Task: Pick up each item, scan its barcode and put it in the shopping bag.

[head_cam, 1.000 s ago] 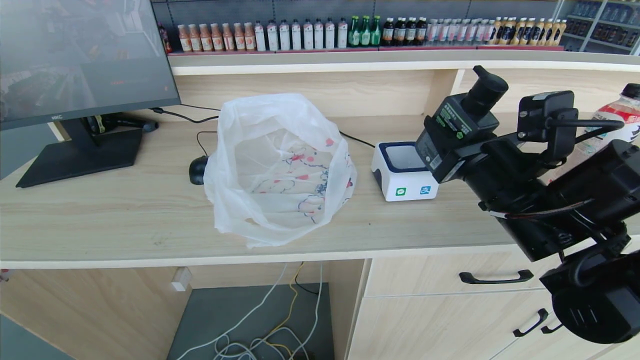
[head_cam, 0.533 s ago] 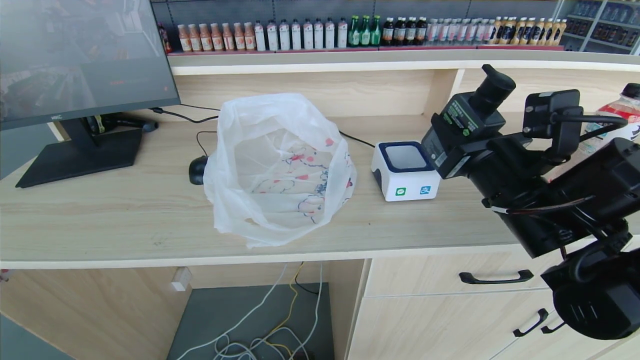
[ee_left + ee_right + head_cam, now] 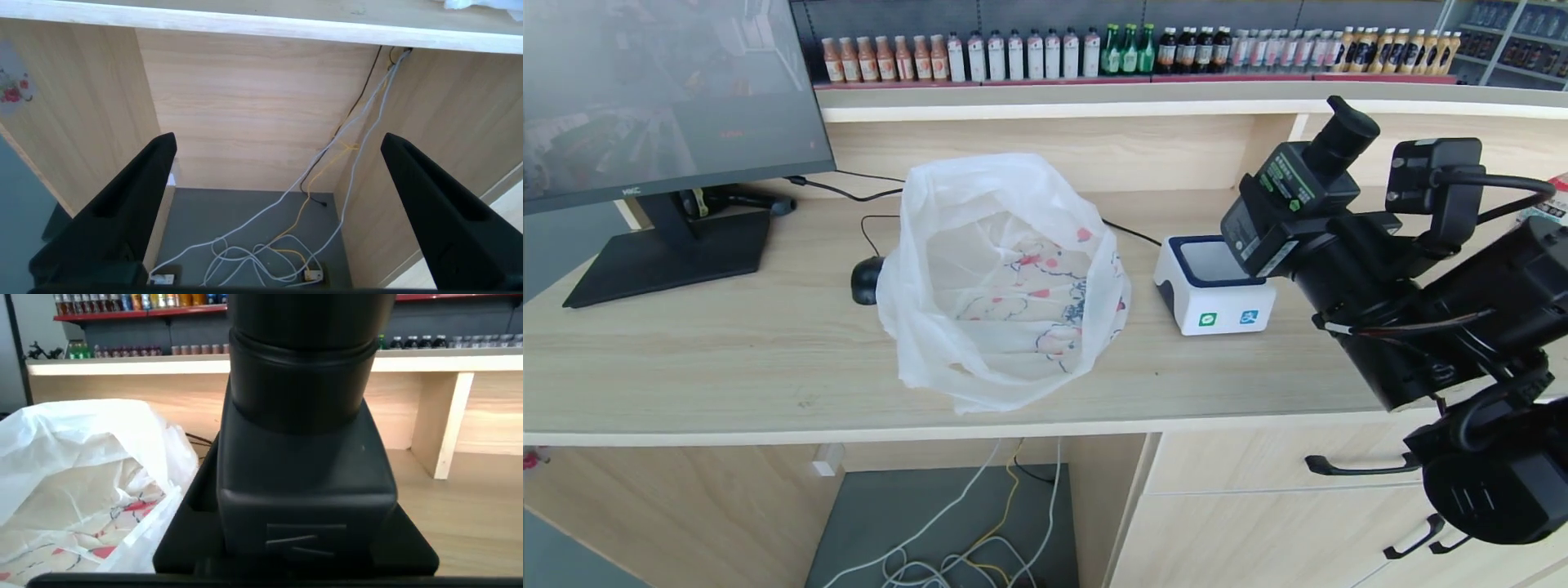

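Container (image 3: 1294,204) in right jaws near scanner (image 3: 1213,290)
Black, capped; shopping bag (image 3: 1005,278) stands open on bench (image 3: 686,359); left jaws wide

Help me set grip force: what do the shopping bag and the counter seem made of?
Shopping bag: thin translucent white plastic film, going by its crinkles and the print showing through. Counter: matte light wood grain, probably laminate or veneer; the look leaves that open.

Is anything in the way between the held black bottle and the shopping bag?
Yes, the scanner. The black bottle in the right gripper hangs by the scanner; the bag stands open beside the scanner, toward the robot's left, with bare counter between.
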You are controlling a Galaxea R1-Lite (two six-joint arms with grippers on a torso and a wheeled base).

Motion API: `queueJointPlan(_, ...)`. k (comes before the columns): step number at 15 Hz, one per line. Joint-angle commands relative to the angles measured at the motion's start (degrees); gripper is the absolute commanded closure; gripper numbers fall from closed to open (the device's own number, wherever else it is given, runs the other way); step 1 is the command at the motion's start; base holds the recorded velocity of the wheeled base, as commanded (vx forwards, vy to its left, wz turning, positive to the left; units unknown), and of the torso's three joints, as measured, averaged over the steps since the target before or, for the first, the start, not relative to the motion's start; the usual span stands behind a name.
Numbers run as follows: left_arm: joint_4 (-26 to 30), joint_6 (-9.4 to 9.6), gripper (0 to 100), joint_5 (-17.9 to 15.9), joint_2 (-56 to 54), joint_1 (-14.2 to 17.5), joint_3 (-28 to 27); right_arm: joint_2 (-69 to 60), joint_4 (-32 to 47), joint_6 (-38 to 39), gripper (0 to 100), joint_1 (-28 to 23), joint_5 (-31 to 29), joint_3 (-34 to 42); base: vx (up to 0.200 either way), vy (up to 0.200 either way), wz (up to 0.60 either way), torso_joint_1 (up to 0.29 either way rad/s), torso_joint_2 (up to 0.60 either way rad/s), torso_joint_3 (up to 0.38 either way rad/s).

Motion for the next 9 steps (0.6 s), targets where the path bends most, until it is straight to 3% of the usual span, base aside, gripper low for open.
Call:
queueJointPlan(1,-0.07,-0.05,0,0.01,-0.02,0.05,0.00,0.11,-0.17,0.01,100,-0.04,0.01,-0.17,0.000,0.200,0.00,0.012,0.00,0.002)
queueJointPlan(7,-0.07,0.04,0,0.01,-0.02,0.05,0.00,-0.06,-0.17,0.01,100,-0.04,0.09,0.18,0.000,0.200,0.00,0.001,0.00,0.002)
queueJointPlan(9,-0.07,0.13,0,0.01,-0.02,0.05,0.00,-0.24,-0.17,0.01,100,-0.04,0.09,0.27,0.000,0.000,0.00,0.000,0.00,0.000)
